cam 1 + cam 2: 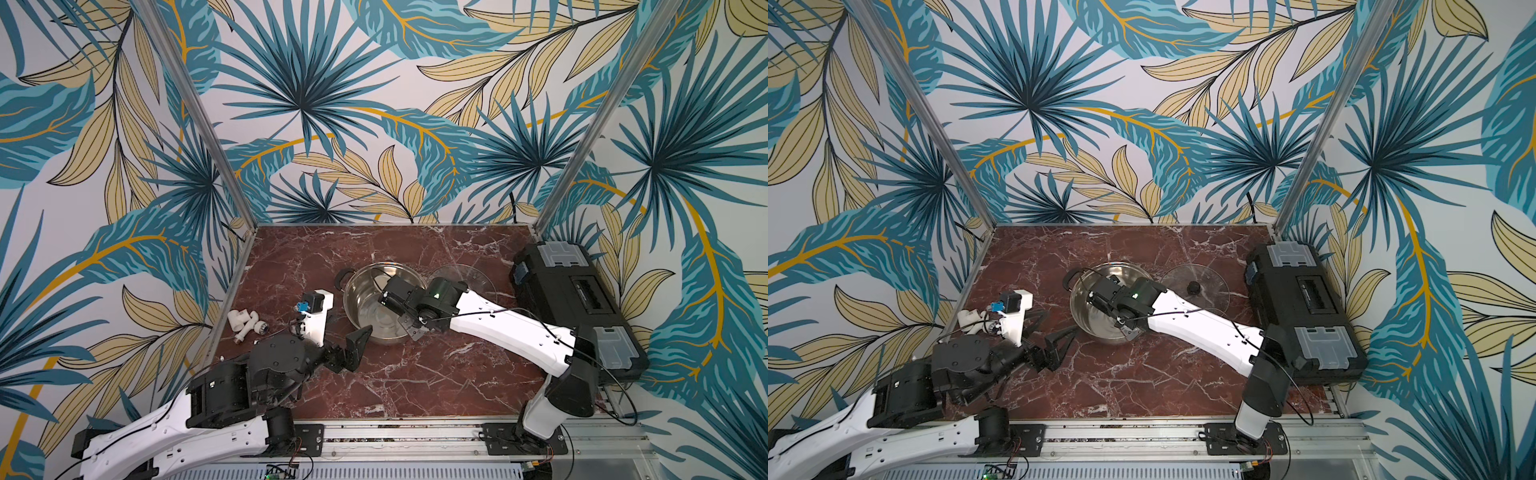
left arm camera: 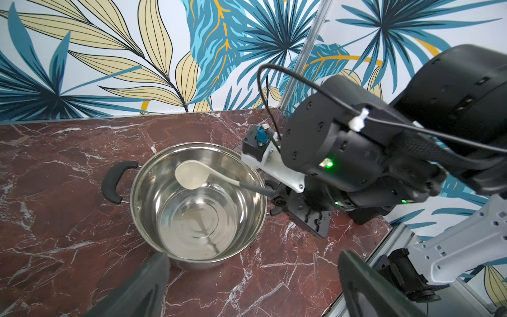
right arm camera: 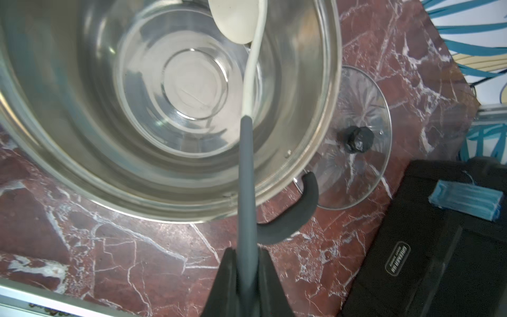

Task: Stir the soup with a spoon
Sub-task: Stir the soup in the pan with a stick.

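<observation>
Right fingers (image 3: 244,282) clamp spoon (image 3: 248,170) over pot (image 3: 315,137), seemingly unsubmerged.

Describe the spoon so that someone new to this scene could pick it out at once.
Find the steel pot in the middle of the marble table. The spoon reaches in over its rim, its grey handle pinched in the right claw. Only it has a cream-white oval bowl; the glass lid lies flat beside the pot.

Leaf-patterned walls (image 1: 374,104) around a red-brown marble tabletop (image 1: 395,374)
</observation>
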Controlling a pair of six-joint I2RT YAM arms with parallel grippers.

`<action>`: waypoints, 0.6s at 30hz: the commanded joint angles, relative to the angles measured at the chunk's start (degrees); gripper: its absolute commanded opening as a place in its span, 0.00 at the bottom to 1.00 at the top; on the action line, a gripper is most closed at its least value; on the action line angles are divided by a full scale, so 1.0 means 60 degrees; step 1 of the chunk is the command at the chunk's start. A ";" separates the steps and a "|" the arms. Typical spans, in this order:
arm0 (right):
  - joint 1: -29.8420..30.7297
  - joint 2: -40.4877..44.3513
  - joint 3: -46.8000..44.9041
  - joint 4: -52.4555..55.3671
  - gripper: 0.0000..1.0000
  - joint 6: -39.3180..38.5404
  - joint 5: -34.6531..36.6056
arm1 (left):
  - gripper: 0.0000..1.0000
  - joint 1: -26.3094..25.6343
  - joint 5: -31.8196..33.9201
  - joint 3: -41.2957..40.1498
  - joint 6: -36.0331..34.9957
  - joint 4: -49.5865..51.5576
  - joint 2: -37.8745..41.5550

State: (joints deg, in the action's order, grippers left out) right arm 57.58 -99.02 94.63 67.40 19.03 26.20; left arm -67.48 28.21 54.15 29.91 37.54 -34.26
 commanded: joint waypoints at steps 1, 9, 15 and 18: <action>0.0233 -0.0385 0.0472 -0.0030 0.00 -0.0191 -0.0340 | 1.00 -0.0033 0.0299 -0.0133 0.0192 0.0125 0.0247; 0.0823 -0.0088 0.0074 0.0037 0.00 0.0009 -0.0570 | 1.00 -0.0033 0.0572 -0.0176 0.0253 0.0419 0.0502; 0.1104 0.0889 -0.0949 0.0235 0.00 0.0497 -0.0718 | 1.00 -0.0041 0.0602 -0.0196 0.0206 0.0387 0.0498; 0.1157 0.1404 -0.1545 0.0444 0.00 0.0702 -0.0625 | 1.00 -0.0041 0.0631 -0.0192 0.0213 0.0337 0.0495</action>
State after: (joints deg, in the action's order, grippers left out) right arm 64.18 -93.97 87.83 67.96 20.73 22.00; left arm -67.48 31.09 54.15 31.16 39.29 -31.75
